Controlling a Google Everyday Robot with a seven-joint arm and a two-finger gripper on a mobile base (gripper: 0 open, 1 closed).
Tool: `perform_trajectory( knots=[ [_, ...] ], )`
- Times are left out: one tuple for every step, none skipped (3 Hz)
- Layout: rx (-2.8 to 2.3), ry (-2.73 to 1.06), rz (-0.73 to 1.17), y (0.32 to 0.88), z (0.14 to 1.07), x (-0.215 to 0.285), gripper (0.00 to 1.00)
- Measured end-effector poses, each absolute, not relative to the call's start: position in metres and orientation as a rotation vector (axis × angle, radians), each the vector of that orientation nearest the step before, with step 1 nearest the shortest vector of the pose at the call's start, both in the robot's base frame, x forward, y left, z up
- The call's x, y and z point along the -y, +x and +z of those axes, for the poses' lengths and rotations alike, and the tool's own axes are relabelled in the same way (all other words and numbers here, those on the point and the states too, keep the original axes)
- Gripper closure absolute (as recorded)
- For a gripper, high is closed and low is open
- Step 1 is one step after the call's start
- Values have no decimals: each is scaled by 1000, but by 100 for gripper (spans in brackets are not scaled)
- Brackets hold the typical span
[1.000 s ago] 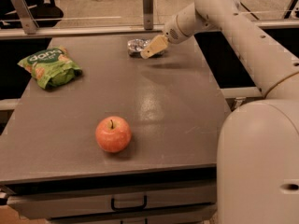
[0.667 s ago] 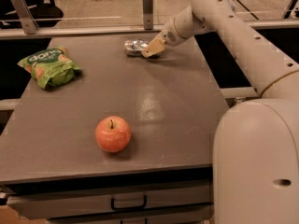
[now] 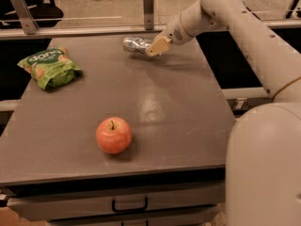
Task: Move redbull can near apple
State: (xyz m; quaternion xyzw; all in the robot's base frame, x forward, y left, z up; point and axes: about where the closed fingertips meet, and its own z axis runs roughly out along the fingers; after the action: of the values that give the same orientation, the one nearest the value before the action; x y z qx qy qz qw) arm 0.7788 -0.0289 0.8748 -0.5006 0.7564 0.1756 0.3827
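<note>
While gripper point(image 3: 157, 46) meets redbull can point(image 3: 135, 44), upper centre | hold: cannot tell | risk: loose round can may roll, missing apple point(image 3: 114, 135)

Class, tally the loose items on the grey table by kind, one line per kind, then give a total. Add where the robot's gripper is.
Cans: 1, the redbull can, lying near the far edge
Apples: 1, the apple, near the front
Chip bags: 1, the green chip bag, far left
Total: 3
The gripper is at the can's right end.
</note>
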Motion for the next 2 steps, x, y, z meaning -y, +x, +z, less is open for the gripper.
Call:
perform_trajectory(
  knots=[
    [-1833,-1422,488,729,903,30,100],
    [-1731,-1575,517,672,923,25,100]
  ],
)
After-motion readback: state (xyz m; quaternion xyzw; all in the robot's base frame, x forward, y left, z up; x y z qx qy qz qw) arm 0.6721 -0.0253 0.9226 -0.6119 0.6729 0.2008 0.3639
